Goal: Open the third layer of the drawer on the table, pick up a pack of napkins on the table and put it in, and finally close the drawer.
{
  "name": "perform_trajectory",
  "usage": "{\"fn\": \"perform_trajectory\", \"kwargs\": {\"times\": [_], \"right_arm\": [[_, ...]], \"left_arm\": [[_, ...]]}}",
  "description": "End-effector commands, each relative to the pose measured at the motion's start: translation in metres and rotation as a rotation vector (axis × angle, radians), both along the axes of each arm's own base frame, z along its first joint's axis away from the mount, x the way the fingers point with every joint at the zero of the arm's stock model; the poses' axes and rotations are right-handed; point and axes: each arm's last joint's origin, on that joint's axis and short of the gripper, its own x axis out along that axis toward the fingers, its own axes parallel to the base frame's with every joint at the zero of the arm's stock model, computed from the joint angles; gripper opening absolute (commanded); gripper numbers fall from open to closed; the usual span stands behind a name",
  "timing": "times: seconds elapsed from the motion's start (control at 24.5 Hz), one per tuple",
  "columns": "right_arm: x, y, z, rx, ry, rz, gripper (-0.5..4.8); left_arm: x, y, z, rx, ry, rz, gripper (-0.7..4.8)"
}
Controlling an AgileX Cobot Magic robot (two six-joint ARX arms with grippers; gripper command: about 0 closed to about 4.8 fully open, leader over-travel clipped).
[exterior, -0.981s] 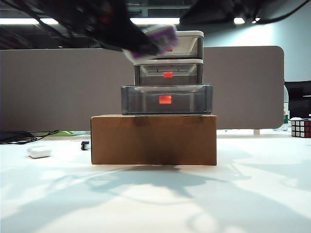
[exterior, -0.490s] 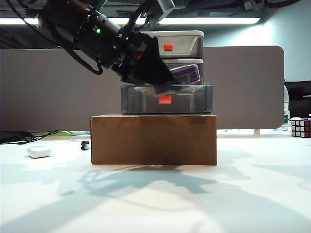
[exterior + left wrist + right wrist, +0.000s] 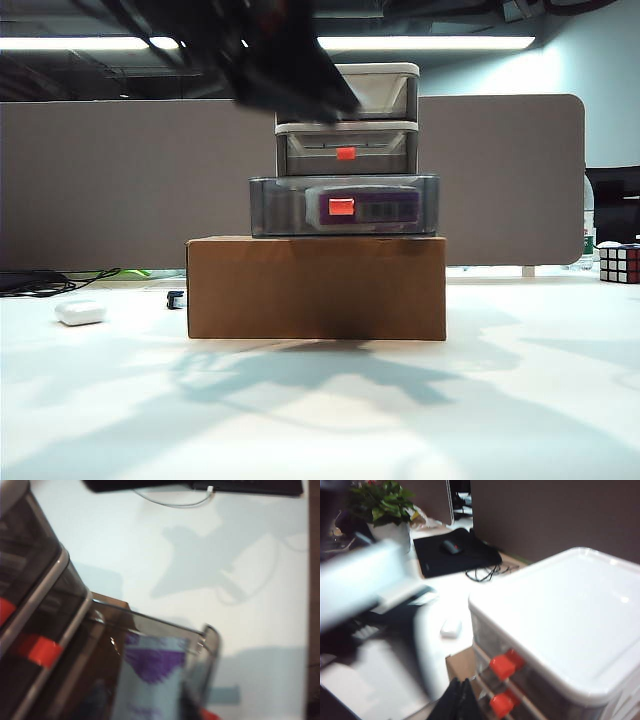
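The drawer [image 3: 347, 100] stands on a brown cardboard box, its third layer [image 3: 280, 205] pulled out toward the camera. The pack of napkins [image 3: 375, 207], purple and white, lies inside it behind the red handle [image 3: 341, 206]. In the left wrist view the pack [image 3: 150, 680] rests in the open smoky tray. My left gripper [image 3: 305, 85] is a dark blur above the cabinet's front, apart from the pack, jaws spread and empty. My right gripper [image 3: 462, 700] is shut, empty, and hangs beside the cabinet [image 3: 560, 615] near the upper red handles [image 3: 502, 666].
The cardboard box [image 3: 316, 288] sits mid-table. A white pebble-shaped case [image 3: 80, 313] and a small dark object [image 3: 176, 298] lie at the left, with cables [image 3: 50, 280] behind. A Rubik's cube [image 3: 619, 263] is at the far right. A grey partition [image 3: 120, 180] closes the back.
My left gripper brought the pack down into the open lowest drawer and let go. The pack now lies in the drawer and the arm has lifted away.
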Motion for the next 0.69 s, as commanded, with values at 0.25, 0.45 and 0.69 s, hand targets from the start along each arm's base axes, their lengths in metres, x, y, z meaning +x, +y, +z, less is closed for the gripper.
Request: {"fn": "perform_trajectory", "kwargs": {"times": [0.25,0.45,0.69], "right_arm": [[0.037,0.016,0.029,0.019,-0.082,-0.020,-0.06],[0.080,0.034,0.039,-0.009,-0.061,-0.021,-0.06],[0.119,0.048,0.043,-0.089,-0.010,-0.084,-0.06]], "left_arm": [[-0.050,0.023,-0.004,0.161,0.267,-0.174,-0.06],[-0.048,0.020,-0.033,0.178,0.216,-0.133,-0.06],[-0.040,0.019,-0.048,0.157,0.123,-0.025,-0.06]]}}
